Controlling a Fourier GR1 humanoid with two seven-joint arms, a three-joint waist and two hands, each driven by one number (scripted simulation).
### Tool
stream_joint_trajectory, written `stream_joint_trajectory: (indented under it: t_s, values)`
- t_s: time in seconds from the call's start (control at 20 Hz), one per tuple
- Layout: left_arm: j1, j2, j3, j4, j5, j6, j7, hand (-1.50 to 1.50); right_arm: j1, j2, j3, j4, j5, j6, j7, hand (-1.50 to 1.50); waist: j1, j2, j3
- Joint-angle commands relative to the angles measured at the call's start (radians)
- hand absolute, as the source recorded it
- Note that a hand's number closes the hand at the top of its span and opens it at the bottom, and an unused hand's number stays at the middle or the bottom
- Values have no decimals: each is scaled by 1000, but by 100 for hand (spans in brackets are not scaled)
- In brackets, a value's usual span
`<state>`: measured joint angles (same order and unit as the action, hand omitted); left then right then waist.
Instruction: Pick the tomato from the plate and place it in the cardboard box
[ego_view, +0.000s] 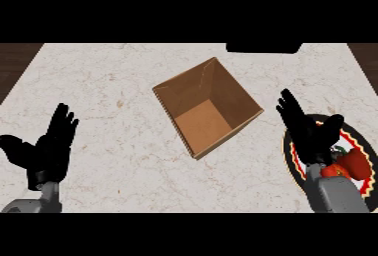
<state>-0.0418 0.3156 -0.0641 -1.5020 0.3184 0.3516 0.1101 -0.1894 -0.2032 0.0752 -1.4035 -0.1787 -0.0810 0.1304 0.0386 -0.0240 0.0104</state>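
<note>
- At five o'clock, the right hand (308, 131) hovers with fingers spread over the plate (364, 142), where the tomato (348, 165) lies.
- At eight o'clock, the left hand (46, 147) rests open.
- Toward twelve, the cardboard box (207, 105) sits open on the pale marble counter (103, 80), dark floor (15, 62) beyond its edges.

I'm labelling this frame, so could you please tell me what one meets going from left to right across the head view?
Left hand, open and resting → cardboard box → right hand, open over the plate → tomato on that plate.
</note>
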Motion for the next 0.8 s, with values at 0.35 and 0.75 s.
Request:
stream_joint_trajectory:
  t_s: [0.35,0.75]
  values:
    - [53,145,-88,-8,-189,-64,-67,0,-7,-347,-209,44,269,-179,-22,150,-70,35,-20]
    - [-5,79,-130,4,-287,-47,-14,0,94,-206,-406,64,67,-189,-242,-150,-43,24,-10]
